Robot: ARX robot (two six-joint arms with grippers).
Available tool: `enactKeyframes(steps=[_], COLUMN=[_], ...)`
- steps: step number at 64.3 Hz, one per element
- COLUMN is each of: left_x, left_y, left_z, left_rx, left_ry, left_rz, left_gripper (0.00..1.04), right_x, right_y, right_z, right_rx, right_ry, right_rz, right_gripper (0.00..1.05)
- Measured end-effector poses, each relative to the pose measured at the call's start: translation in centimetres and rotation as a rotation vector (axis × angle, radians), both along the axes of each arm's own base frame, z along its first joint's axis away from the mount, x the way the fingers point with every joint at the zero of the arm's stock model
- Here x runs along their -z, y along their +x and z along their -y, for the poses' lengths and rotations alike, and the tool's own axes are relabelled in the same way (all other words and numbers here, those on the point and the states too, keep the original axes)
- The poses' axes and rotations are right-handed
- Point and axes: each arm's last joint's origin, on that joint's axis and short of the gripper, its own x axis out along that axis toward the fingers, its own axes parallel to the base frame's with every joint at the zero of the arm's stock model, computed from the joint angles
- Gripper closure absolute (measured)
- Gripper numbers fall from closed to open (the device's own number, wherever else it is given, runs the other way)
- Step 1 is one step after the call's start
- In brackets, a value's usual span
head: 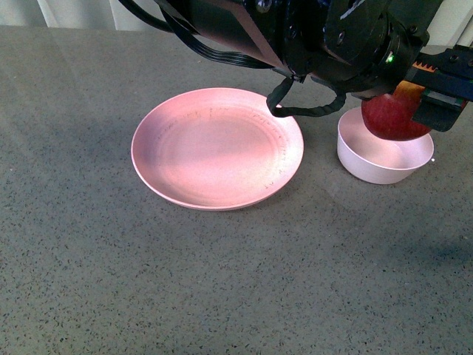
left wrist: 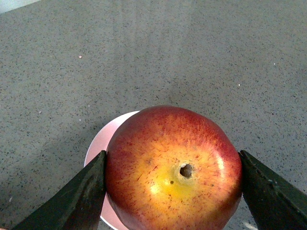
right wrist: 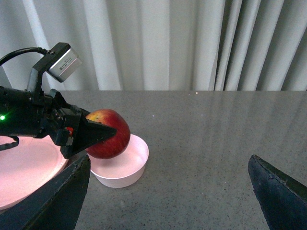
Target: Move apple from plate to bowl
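Okay, left tool [left wrist: 172, 191] is pinching the apple [head: 392, 117], one dark finger [left wrist: 81, 196] pressed on each side, and the yellow stem patch faces the left wrist camera. I see the apple held up off the table [head: 148, 281], hanging over the small pale bowl [head: 384, 159] — toward the bowl's plate-side edge in the right wrist view. Its underside sits about at rim level; I can't tell if it touches the bowl. The pink plate [head: 218, 148] lies flat just beside the bowl, nothing on it, faint speckles near the rim. Right tool [right wrist: 169, 163] is spread wide — nothing between its fingers, well apart from the bowl, above bare table. Pale curtain [right wrist: 168, 43] hangs behind the table's far edge.
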Motion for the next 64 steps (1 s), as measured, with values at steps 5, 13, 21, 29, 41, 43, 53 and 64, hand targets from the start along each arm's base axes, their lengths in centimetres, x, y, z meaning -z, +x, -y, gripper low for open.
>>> enactKeyframes(steps=[5,13,21,29,41,43,53,64], left_x=[0.1,-0.2,-0.3,0.0,0.0,0.0,0.0,-0.1], left_y=[0.1,0.4,0.7,1.0,1.1,1.1,1.1,1.4], left_z=[0.2,0.4,0.6,0.7,0.7,0.7,0.7,0.5], left_rx=[0.001,-0.014,-0.028,-0.042,-0.053,-0.053,-0.054,-0.067], left_ry=[-0.001,-0.003,-0.004,0.006,0.009,0.009,0.009,-0.001], left_rz=[0.001,0.013,0.023,0.019,0.022,0.022,0.023,0.027], left_gripper=[0.35,0.35,0.35,0.19,0.09,0.09,0.09,0.09], right_x=[0.0,0.0,0.0,0.0,0.0,0.0,0.0,0.0], right_y=[0.0,0.0,0.0,0.0,0.0,0.0,0.0,0.0], right_z=[0.0,0.0,0.0,0.0,0.0,0.0,0.0,0.0], right_rx=[0.000,0.000,0.000,0.000,0.000,0.000,0.000,0.000], right_ry=[0.000,0.000,0.000,0.000,0.000,0.000,0.000,0.000], right_rz=[0.000,0.000,0.000,0.000,0.000,0.000,0.000,0.000], right_gripper=[0.09,0.09,0.09,0.09,0.09,0.09,0.09,0.09])
